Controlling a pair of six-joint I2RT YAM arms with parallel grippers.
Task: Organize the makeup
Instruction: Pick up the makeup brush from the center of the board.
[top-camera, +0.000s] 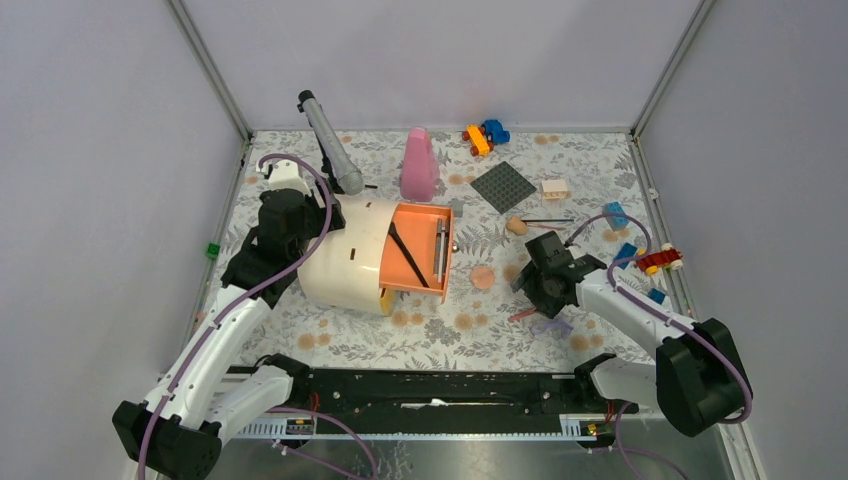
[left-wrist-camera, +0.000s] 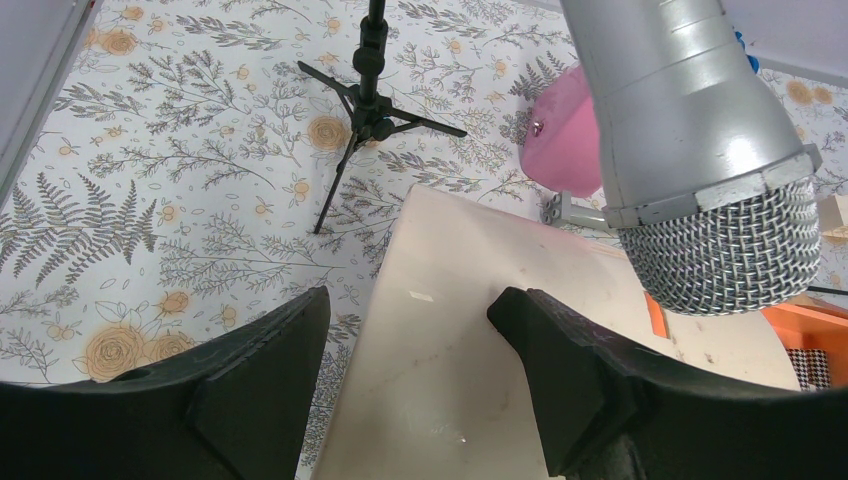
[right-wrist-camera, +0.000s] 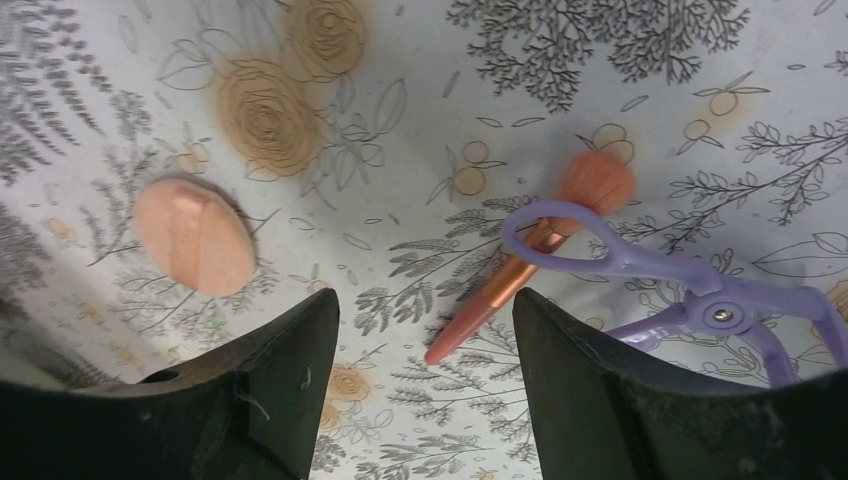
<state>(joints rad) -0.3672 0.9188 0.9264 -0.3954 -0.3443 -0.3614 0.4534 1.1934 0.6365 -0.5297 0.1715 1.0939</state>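
The right gripper (right-wrist-camera: 422, 310) sits nearest its wrist camera. Its two dark fingers are spread wide and hold nothing as they hover low over the floral table (right-wrist-camera: 400, 100). Just past the gap, towards 1 o'clock, a peach-handled brush (right-wrist-camera: 500, 285) lies slantwise with its pink bristles at the far end. A loop of the purple eyelash curler (right-wrist-camera: 715, 305) rests across the brush, and the rest of the curler reaches out to 3 o'clock. The round peach puff (right-wrist-camera: 195, 235) lies flat at 10 o'clock, well clear of both.

In the left wrist view, the left gripper (left-wrist-camera: 410, 300) has its fingers apart over the cream case (left-wrist-camera: 450, 380). One finger is off the case's edge and the other is over its top, and they are not pinching it. A silver microphone (left-wrist-camera: 700, 150) hangs at 2 o'clock, with its black tripod (left-wrist-camera: 365, 110) at 12.

From overhead, an orange drawer (top-camera: 418, 232) juts from the case towards 3 o'clock, holding a dark brush (top-camera: 405, 255) and a slim grey stick (top-camera: 440, 250). A peach egg-shaped sponge (top-camera: 516, 226) and a thin brush (top-camera: 545, 221) lie at 12 o'clock from the right gripper. Further back are a dark grey studded plate (top-camera: 503, 186), a pink cone-shaped bottle (top-camera: 418, 165) and toy bricks (top-camera: 485, 135).
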